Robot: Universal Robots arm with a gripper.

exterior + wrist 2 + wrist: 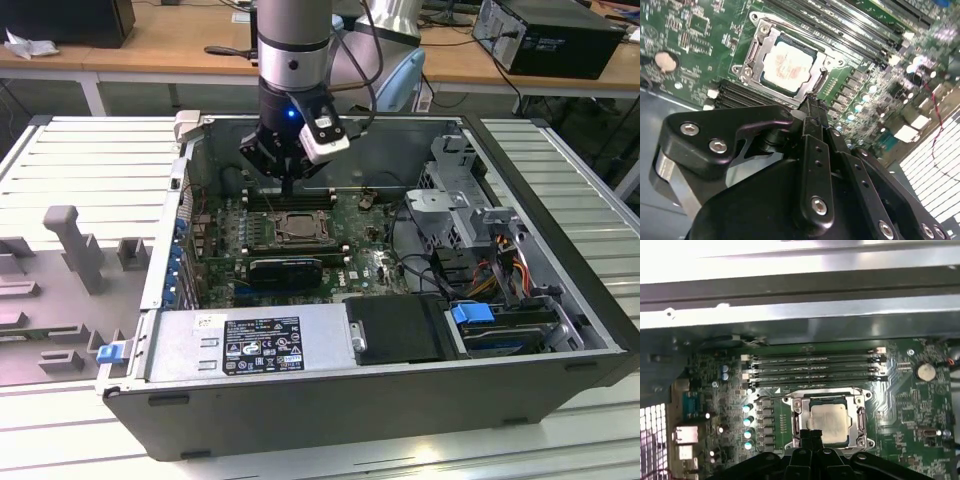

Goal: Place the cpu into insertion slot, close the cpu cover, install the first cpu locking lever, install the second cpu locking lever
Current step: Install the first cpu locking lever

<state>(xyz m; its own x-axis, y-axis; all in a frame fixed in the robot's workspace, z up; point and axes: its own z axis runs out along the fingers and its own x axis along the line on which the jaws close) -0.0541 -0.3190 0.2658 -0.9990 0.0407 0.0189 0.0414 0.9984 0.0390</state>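
Your cpu [829, 421] already sits in the insertion slot [796, 415] on the green board [900, 405]. The cpu cover [860, 416] lies flat around it, its window showing the chip's pale top. I judge you are at the locking-lever stage. Whether either lever is latched I cannot tell. In the exterior view the end effector [288, 186] hangs low inside the open computer case [400, 400], just above the socket. In both wrist views its fingers are drawn together into one narrow dark tip, gripping nothing. The second wrist view puts that tip [812, 102] right at the socket frame's edge, beside a bank of memory slots [815, 367]. I cannot tell if it touches. Lever work here would call for a steady push with that closed tip, kept clear of the chip.
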